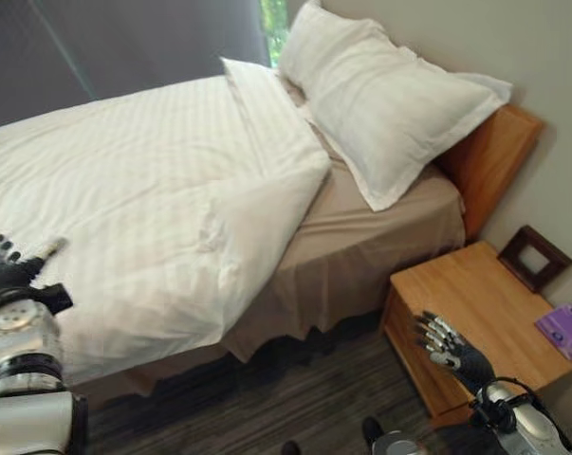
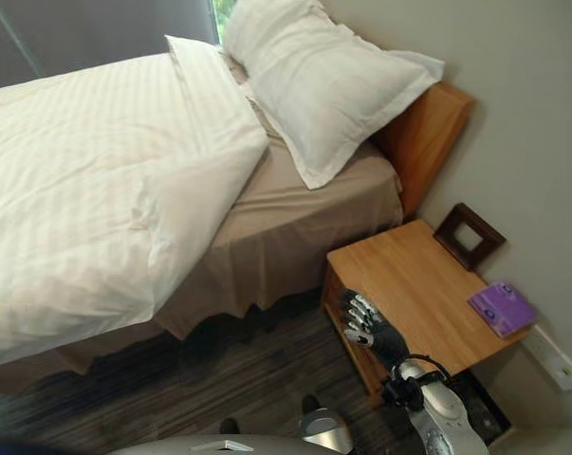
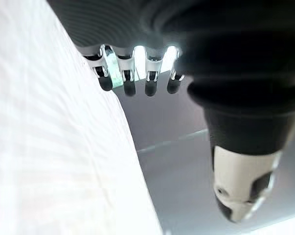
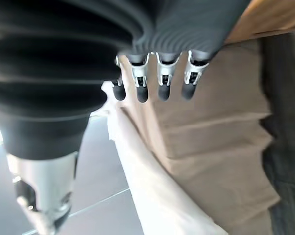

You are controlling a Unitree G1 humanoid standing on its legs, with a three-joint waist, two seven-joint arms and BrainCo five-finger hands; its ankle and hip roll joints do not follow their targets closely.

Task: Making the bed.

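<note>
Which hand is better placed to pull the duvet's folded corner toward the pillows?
Probably the left hand: it is open over the white duvet. The right hand, also open, hangs by the nightstand.

My right hand (image 2: 373, 325) hangs with fingers relaxed before the nightstand (image 2: 409, 275), holding nothing. A picture frame (image 2: 469, 236) and purple booklet (image 2: 502, 309) lie there. The duvet (image 2: 96, 190) is folded back below 1 pillow (image 2: 314, 81).

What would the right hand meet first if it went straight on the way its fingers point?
Probably the tan bed skirt under the white duvet; the right hand, open, points at it, though depth is unclear.
</note>
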